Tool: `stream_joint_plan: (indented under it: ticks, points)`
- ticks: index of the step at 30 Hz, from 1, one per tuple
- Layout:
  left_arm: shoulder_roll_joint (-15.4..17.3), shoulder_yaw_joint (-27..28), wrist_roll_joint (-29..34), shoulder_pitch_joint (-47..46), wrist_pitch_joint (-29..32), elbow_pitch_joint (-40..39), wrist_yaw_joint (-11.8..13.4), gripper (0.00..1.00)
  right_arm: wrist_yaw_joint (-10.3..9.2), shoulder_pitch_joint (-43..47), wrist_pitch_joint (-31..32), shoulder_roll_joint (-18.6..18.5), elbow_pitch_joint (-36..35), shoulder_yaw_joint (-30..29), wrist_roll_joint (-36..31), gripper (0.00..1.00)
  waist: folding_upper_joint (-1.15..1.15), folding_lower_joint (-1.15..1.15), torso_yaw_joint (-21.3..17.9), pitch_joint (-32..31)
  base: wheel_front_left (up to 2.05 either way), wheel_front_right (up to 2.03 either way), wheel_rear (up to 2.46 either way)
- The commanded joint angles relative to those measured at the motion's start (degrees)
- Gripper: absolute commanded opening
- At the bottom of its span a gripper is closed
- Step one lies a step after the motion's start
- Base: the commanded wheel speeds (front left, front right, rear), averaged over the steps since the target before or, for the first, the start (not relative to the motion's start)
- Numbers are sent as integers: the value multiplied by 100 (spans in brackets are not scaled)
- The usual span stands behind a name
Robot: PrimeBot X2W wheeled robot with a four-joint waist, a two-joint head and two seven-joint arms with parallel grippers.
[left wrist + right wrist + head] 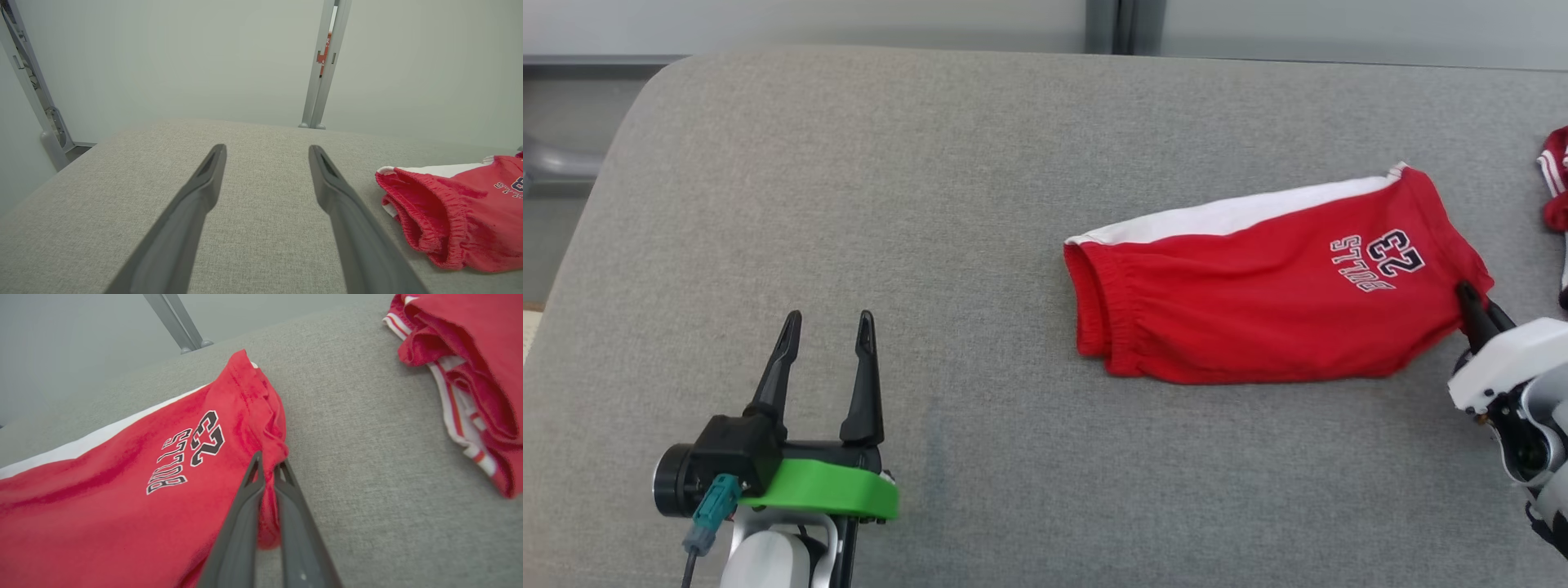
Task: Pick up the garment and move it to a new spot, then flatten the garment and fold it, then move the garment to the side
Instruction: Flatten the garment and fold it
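Left gripper (829,317): lower left of the head view, nearest you. Its fingers are spread wide with nothing between them, and it is well apart from the garment.

Grey cushion (890,204): fills most of the head view, with open room in the left half and along the bottom.

Red shorts (1258,310): right of centre in the head view. They lie flat and look doubled lengthwise, with a white side panel along the upper edge and the printed leg toward the right.

Second red garment (1556,180): bunched at the right edge, near the shorts but not touching them. Keep your path away from it.

Waistband (1094,302): left end of the shorts, showing stacked elastic layers.

Right gripper (1476,300): lower right of the head view. Its fingers are closed on the hem corner (278,449) of the shorts, with cloth pinched between the tips.

Step in hand, as judged: shifting or finishing the folded shorts from this single corner.

Handling notes:
- One pinch on soft knit will probably let the layers slide and the fold open if you lift high, so keep the cloth low and draw it slowly along the cushion.
- Check in the right wrist view that the tips hold every layer. I cannot tell whether they do.
- Consider bringing your free left gripper to the waistband end, so both ends travel together.
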Motion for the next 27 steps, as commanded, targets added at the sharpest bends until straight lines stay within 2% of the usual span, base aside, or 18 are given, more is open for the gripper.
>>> stream_joint_plan:
  ticks: [1,7,17,21,27]
  points:
    - [15,38,91,119,-16,24,-57,100,-9,198,-22,-63,-34,-154,-73,0,0,0,-247,-217,0,0,0]
    - [16,182,165,260,-16,51,-126,100,-9,649,-22,-60,-118,-770,-340,0,0,0,-384,-318,0,0,0]
    - [16,248,180,322,-16,46,-126,100,-9,651,-20,385,-533,-1334,-721,0,0,0,-436,-438,0,0,0]
    - [15,268,187,322,-16,42,-132,100,-9,524,-20,576,-824,-1398,-887,0,0,0,-432,-479,0,0,0]
    - [16,223,171,304,-16,28,-141,100,-8,328,-20,860,-1354,-1161,-1233,0,0,0,-316,-525,0,0,0]
